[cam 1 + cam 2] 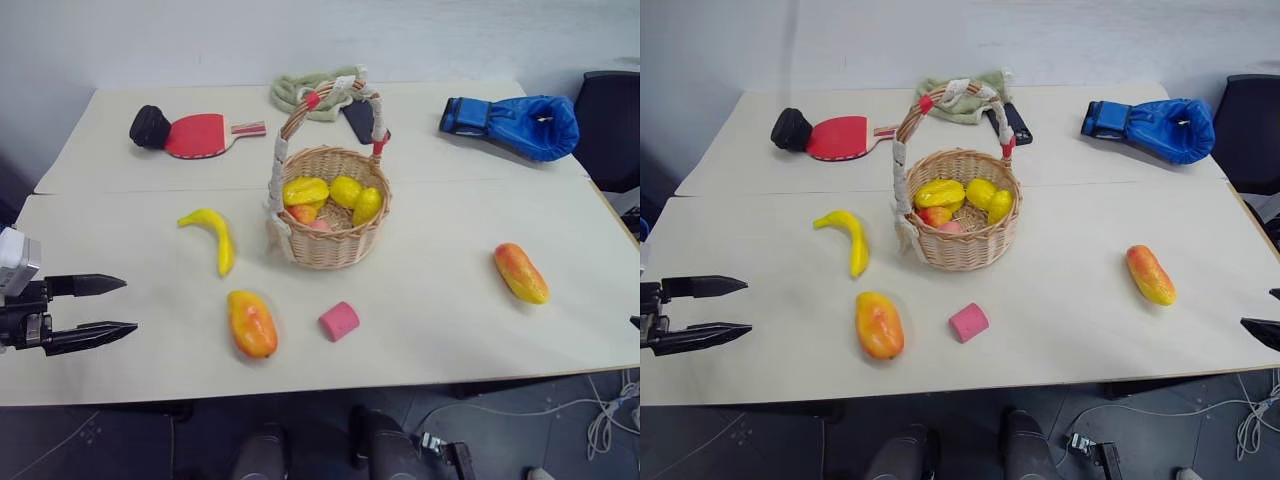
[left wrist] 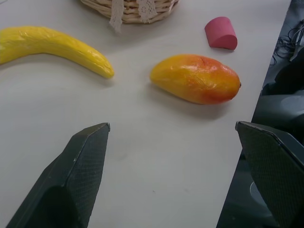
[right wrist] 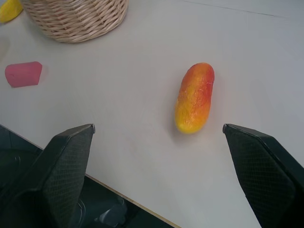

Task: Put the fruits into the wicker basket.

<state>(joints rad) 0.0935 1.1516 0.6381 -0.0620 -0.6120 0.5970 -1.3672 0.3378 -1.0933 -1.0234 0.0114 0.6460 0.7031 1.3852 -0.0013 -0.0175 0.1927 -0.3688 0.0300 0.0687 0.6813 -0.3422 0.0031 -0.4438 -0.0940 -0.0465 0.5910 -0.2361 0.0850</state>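
Note:
The wicker basket (image 1: 335, 250) stands mid-table, its tall handle (image 1: 290, 120) wrapped in white bands and red tape. Inside lie three yellow lemon-like fruits (image 1: 306, 190) and a peach piece (image 1: 304, 213). A yellow banana (image 1: 212, 235) rests left of the basket. One orange-yellow mango (image 1: 251, 323) lies near the front edge, another mango (image 1: 521, 272) at the right. My left gripper (image 1: 128, 305) hovers open at the table's left front, empty, facing the near mango (image 2: 195, 78). My right gripper (image 3: 158, 126) is open and empty, short of the right mango (image 3: 194, 97).
A pink cylinder block (image 1: 339, 321) lies in front of the basket. At the back are a red paddle (image 1: 197, 134), a black pad (image 1: 150, 127), a green cloth (image 1: 305, 90) and a blue boxing glove (image 1: 520, 122). A black chair (image 1: 612, 130) stands at the right.

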